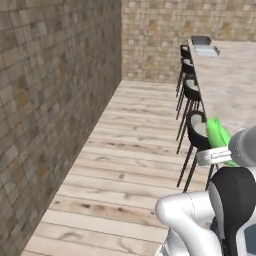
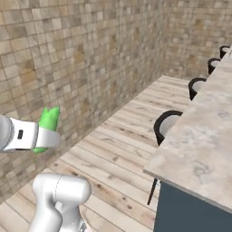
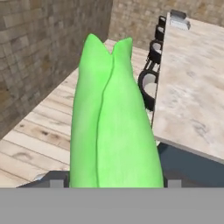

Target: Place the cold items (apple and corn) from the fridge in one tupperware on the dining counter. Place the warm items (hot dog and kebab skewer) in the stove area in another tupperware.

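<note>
Now, working from your left: a rough stone-tile wall [image 1: 55, 100] runs along that side, then pale wood floor planks [image 1: 125, 170], then a row of black stools [image 1: 191, 90] tucked against the long dining counter [image 3: 192, 87] with its mottled, marble-like top. Your gripper [image 3: 113, 181] is closed on the corn [image 3: 111, 122], its bright green husk smooth and tapered, splitting into two pointed leaf tips; the jaws stand fairly wide because the ear is thick at the base. The corn's long axis runs straight out along the gripper, tips pointing away from the hand. In the left base view it shows just beside the nearest stool. Two tubs [image 1: 204, 45] sit at the far end of the counter, one darker and one paler grey, close together. They lie well ahead and to the right of the corn, so I judge the next move is a drive along the stools before any drop.
</note>
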